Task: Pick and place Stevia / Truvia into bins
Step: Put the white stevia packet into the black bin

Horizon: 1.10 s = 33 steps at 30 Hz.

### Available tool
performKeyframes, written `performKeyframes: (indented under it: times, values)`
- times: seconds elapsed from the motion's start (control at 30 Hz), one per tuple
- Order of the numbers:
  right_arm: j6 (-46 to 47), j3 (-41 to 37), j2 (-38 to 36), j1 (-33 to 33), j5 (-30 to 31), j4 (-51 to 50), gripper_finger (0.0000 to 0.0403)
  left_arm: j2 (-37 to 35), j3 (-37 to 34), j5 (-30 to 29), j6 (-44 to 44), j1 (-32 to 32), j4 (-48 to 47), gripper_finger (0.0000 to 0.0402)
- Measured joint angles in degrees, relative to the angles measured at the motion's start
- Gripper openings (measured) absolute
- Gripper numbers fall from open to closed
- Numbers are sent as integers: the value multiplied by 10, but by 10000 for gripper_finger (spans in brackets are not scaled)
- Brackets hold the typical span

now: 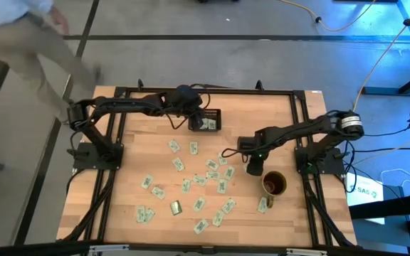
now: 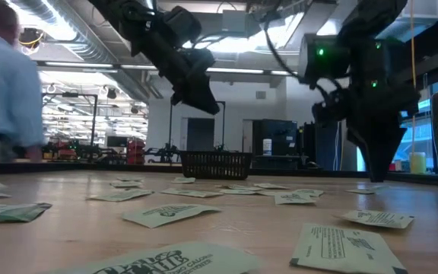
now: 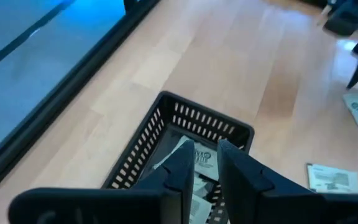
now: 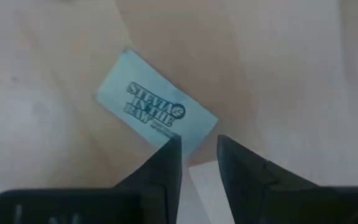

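Observation:
Several pale green and white Stevia packets (image 1: 191, 181) lie flat, scattered over the wooden table. The black slatted bin (image 1: 206, 122) stands at the table's far middle with packets (image 3: 204, 160) inside it. My left gripper (image 3: 205, 149) hangs open above the bin, slanting down, with nothing between its fingers. My right gripper (image 4: 197, 146) points straight down, open, close over the table left of the mug. A Stevia packet (image 4: 157, 109) lies just beyond its fingertips, and the white edge of another (image 4: 202, 177) lies under the gap.
A brownish-gold mug (image 1: 274, 183) stands right of my right gripper, a packet (image 1: 263, 205) beside it. A person (image 1: 27, 43) walks past the table's far left corner. Black frame rails (image 1: 301, 121) run along the table's sides.

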Motion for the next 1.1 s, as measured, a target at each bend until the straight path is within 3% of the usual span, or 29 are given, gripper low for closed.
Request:
performKeyframes:
  times: [0.4, 0.77, 1.1]
  values:
    - [2, 3, 51, 0, -2, 13, 103, -14, 0, -1, 1, 0, 0, 63]
    - [6, 4, 58, -1, 4, 7, 8, -14, 0, -1, 0, 0, -1, 65]
    - [26, 17, 39, -1, 10, -7, 2, -14, 0, 0, -1, 0, -7, 67]
